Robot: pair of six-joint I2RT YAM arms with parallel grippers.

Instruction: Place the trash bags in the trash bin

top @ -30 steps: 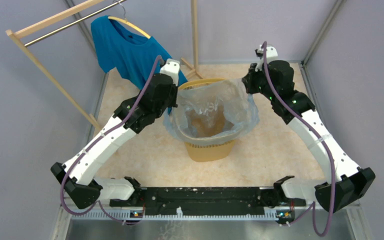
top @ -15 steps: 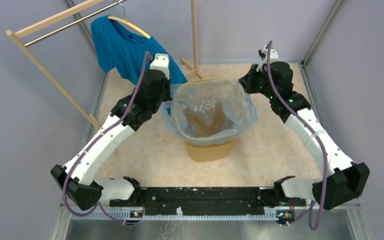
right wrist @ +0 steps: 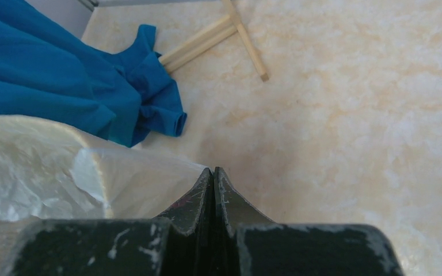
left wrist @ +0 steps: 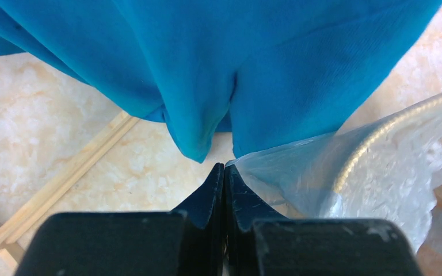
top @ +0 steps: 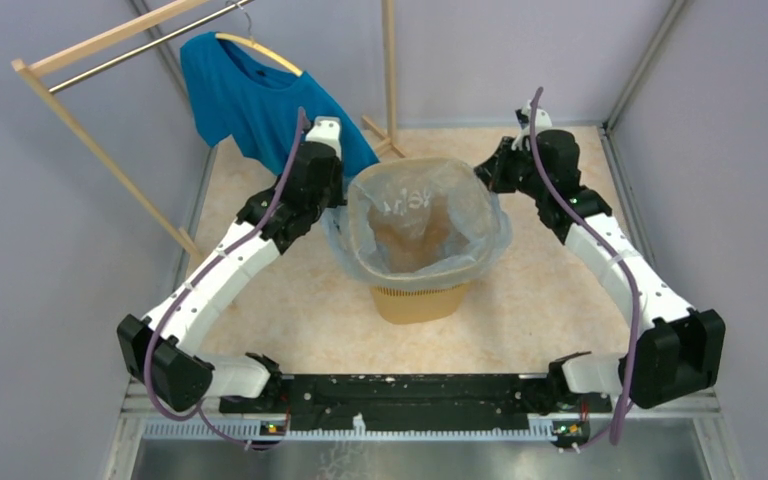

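- Trash bag [top: 480,235] spans the trash bin [top: 420,300] rim — our left gripper [left wrist: 224,172] and right gripper [right wrist: 213,175] pinch its edge shut.
- If we overpull, film tears or slips free.

The tall yellow mesh-walled plastic bin [top: 420,300] stands mid-table. Its mouth, lined with the thin translucent blue-grey film bag [top: 430,265], lies open from above between the two arms. Just beyond the left gripper [left wrist: 224,168], pinched on the film, the hanging teal-blue T-shirt [left wrist: 207,69] blocks the way. The wooden clothes rack [top: 389,70] sets its feet behind the bin. Beyond the right gripper [right wrist: 213,171], likewise pinched on film, and on the bin's near side, the beige stone-patterned tabletop [right wrist: 351,115] is bare.
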